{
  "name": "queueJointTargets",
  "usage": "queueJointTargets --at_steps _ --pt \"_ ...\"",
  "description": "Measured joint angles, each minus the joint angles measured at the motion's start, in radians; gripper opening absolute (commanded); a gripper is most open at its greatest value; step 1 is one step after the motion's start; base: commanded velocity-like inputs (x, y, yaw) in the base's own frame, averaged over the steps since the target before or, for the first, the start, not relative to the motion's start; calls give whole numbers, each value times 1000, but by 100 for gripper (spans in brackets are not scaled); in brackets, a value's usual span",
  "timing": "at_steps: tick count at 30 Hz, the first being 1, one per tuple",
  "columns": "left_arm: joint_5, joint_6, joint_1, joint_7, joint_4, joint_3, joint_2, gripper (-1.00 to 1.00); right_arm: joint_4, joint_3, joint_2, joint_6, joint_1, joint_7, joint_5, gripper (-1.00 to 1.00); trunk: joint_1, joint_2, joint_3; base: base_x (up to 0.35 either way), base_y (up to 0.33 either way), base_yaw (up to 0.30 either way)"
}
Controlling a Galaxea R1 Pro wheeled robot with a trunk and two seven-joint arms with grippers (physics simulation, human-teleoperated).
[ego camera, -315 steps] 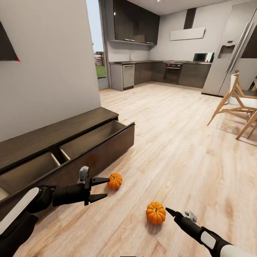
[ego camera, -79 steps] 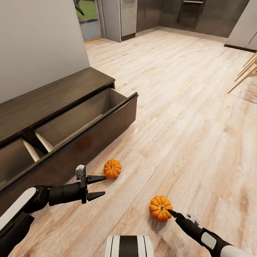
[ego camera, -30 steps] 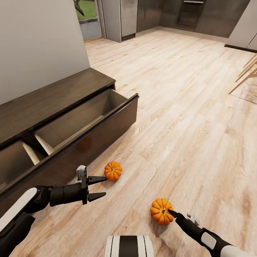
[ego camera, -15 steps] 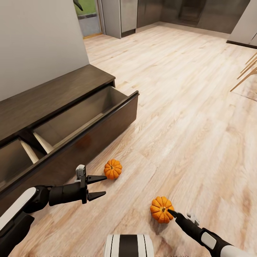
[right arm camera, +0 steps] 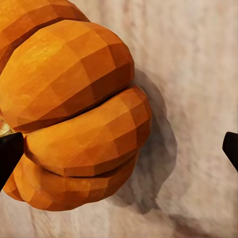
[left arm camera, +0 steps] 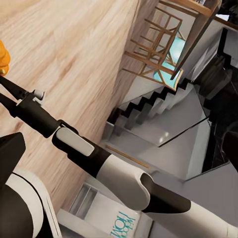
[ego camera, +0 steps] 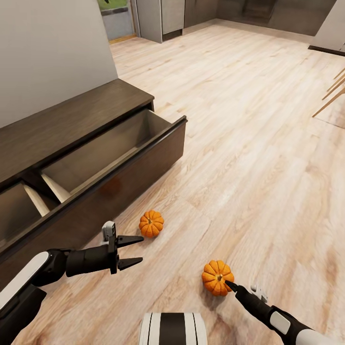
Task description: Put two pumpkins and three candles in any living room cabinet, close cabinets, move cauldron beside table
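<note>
Two orange pumpkins lie on the wooden floor. One pumpkin [ego camera: 151, 223] rests close to the front of the dark-brown cabinet [ego camera: 72, 120], whose drawers stand pulled out and look empty. My left gripper [ego camera: 137, 249] hovers open just short of that pumpkin, apart from it. The other pumpkin [ego camera: 218, 277] sits nearer me, and my right gripper [ego camera: 232, 287] points at its near side. Up close, this pumpkin [right arm camera: 74, 114] lies between the open black fingertips [right arm camera: 9, 156], off toward one of them. Its orange edge [left arm camera: 2, 57] also shows in the left wrist view beside my right arm [left arm camera: 79, 148].
A grey wall rises behind the cabinet. Pale chair legs [ego camera: 330, 96] stand at the far right, and grey kitchen units [ego camera: 167, 14] at the back. My own base [ego camera: 172, 328] shows at the lower edge. Open floor stretches ahead. A staircase [left arm camera: 163, 114] appears in the left wrist view.
The whole picture has shifted a little: the cabinet and both pumpkins sit slightly higher in view. Both arms keep their pose and both grippers stay open.
</note>
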Motion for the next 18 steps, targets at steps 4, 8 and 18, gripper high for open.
queueJointTargets --at_steps 4,8,18 --pt "0 0 0 0 0 0 0 100 0 0 0 0 0 0 1 100 0 0 0 37 31 0" --pt "-1 0 0 0 0 -1 0 100 -2 -13 0 1 0 20 -4 100 0 0 0 116 101 0" --pt "-1 0 0 0 0 -2 0 100 -2 -10 0 1 0 19 -3 100 0 0 0 13 21 0"
